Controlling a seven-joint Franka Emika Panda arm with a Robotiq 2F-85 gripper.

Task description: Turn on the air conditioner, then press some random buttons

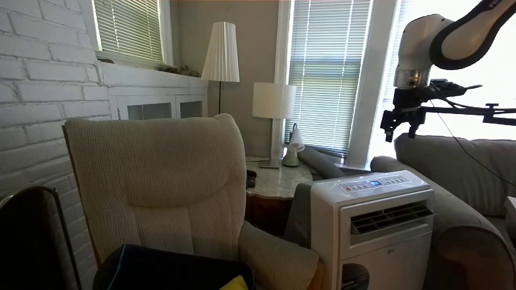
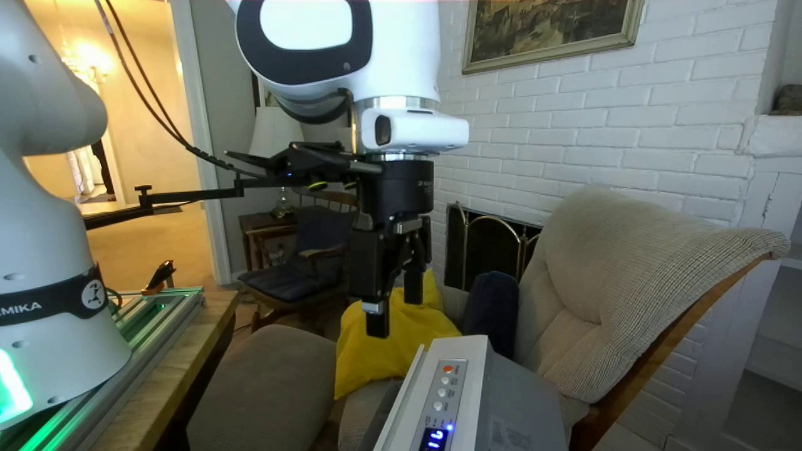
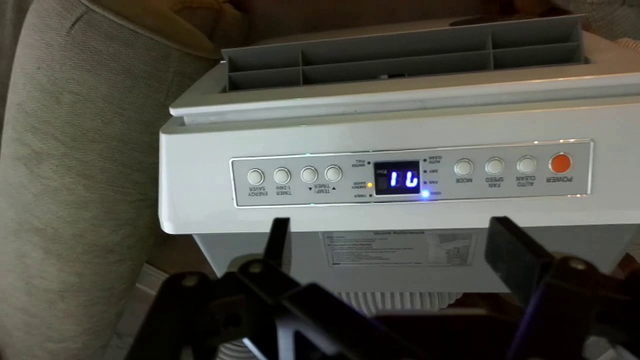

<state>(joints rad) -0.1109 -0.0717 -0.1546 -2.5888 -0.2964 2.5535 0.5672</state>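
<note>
- Well, the white air conditioner [image 1: 375, 237] stands between the beige armchair [image 1: 161, 173] and the grey-brown sofa [image 1: 443, 165], near the side table [image 1: 278, 183].
- The gripper [image 3: 397, 250] hangs above it and apart from it, jaws spread wide, a plain gap between the black fingers [image 3: 515, 260]; in the wrist view they show past the rear edge of its top.
- Along that top, between front edge and rear edge, runs the control panel [image 3: 447, 182].
- At the panel's end toward the armchair sits the orange power button [image 3: 560, 163], with three white buttons [image 3: 494, 166] in line beside it; four more buttons [image 3: 308, 175] line up at the end toward the sofa.
- Between those groups the display [image 3: 397, 178] glows with blue digits, upside down in the wrist view; a blue light [image 3: 425, 193] shines just beside one of its corners, and an amber light [image 3: 370, 185] just off the opposite side.
- Below the top's rear edge, a printed label [image 3: 400, 248] is on the back face.
- On the side table, a table lamp [image 1: 274, 100] and a small green-based lamp [image 1: 296, 143] stand toward the back edge.
- Over at the armchair, a yellow cloth bundle [image 2: 407, 344] lies beside a dark blue cushion [image 2: 492, 313].
</note>
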